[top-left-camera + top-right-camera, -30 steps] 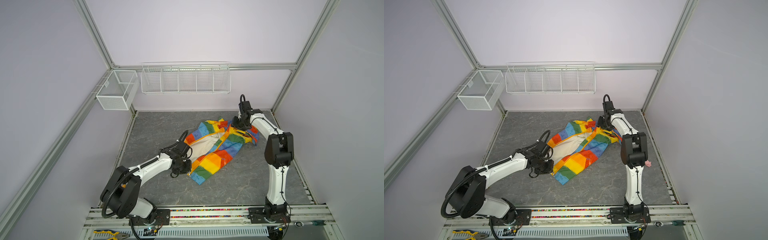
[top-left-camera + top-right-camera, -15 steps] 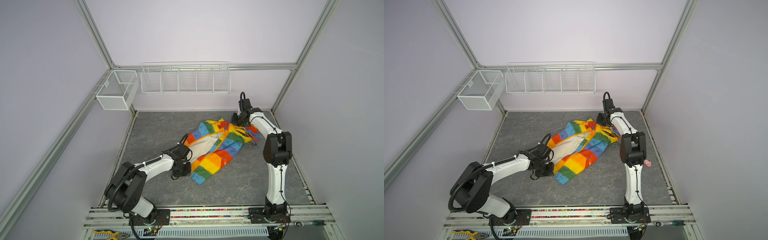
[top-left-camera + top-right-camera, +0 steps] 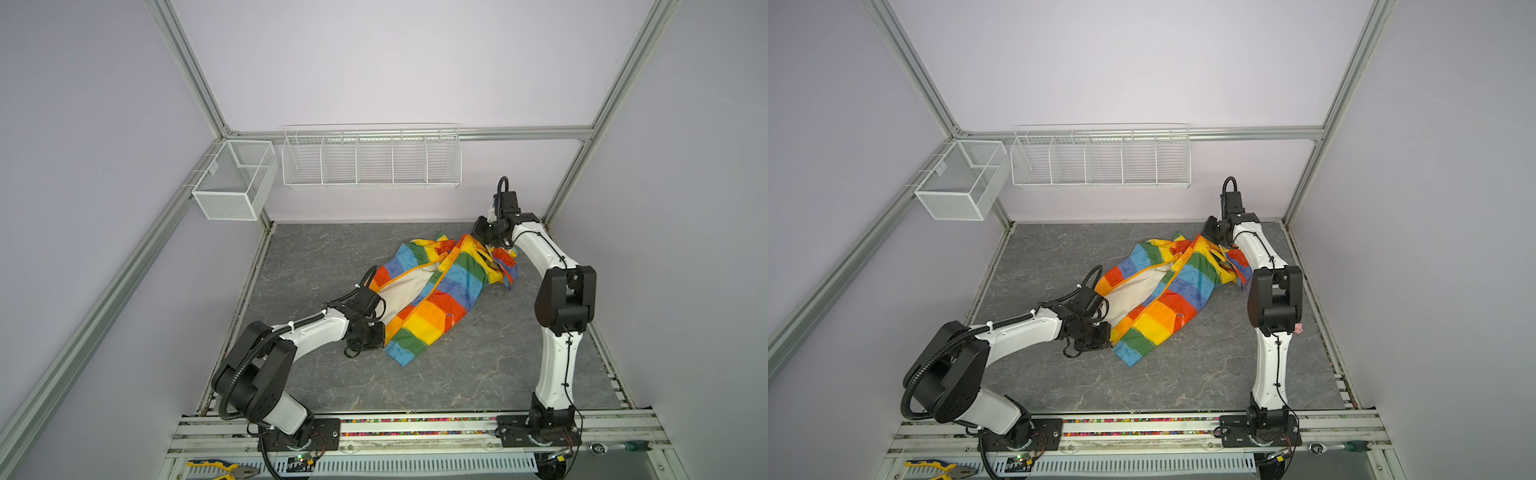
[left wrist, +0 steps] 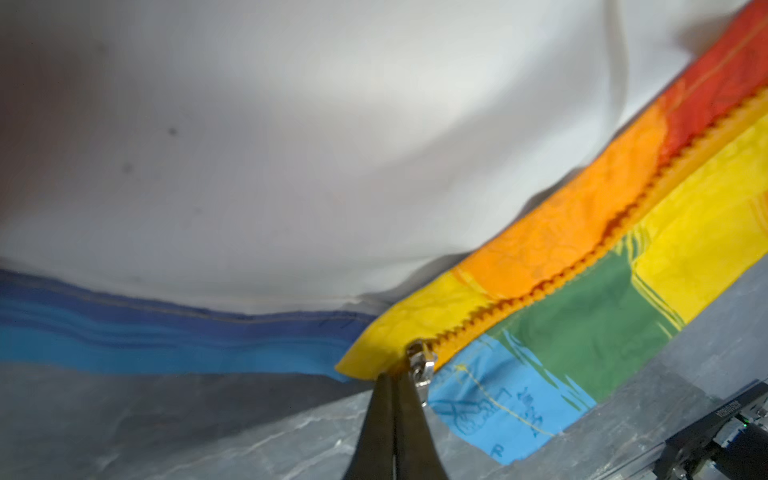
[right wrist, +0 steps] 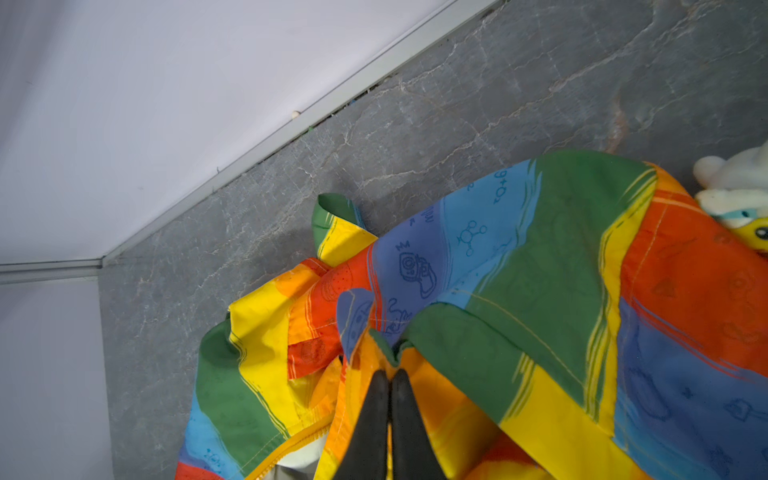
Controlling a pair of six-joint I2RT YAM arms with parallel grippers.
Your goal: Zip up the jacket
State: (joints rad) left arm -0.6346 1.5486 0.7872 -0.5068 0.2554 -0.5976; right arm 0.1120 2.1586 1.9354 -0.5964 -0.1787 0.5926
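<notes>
1. The thin hooded rain jacket in red, orange, yellow, green and blue stripes (image 3: 436, 299) (image 3: 1167, 299) lies on the grey marble-patterned tabletop (image 3: 332, 257). It sits right of the middle and toward the back. In both top views it stretches on a slant, with the hem end at seven o'clock and the bunched hood end at one o'clock.
2. The hood end is near the back wall's edge at twelve o'clock. The jacket's three o'clock side is near the right arm's upright link. Bare tabletop opens wide from nine to eleven o'clock, and from five to six o'clock as far as the front rail.
3. The front is open, and the cream lining (image 3: 401, 291) shows as a wedge between the striped panels. Orange zipper teeth (image 4: 582, 257) run along one panel's edge, and the silver slider (image 4: 422, 361) sits at the hem end.
4. The left gripper (image 4: 395, 376) (image 3: 380, 332) is at the seven o'clock end. Its fingers are pressed together, pinching the jacket at the zipper's foot, just beside the slider.
5. The right gripper (image 5: 388, 372) (image 3: 478, 239) is at the one o'clock end. Its fingers are pressed together on a fold of yellow-orange cloth, which rises in a peak toward it.
6. A small white-and-yellow soft toy (image 5: 731, 187) lies touching the hood end.
7. A white wire basket rack (image 3: 372, 160) hangs on the back wall at twelve o'clock. A white mesh bin (image 3: 232, 183) hangs at ten o'clock. Both are well apart from the jacket.
</notes>
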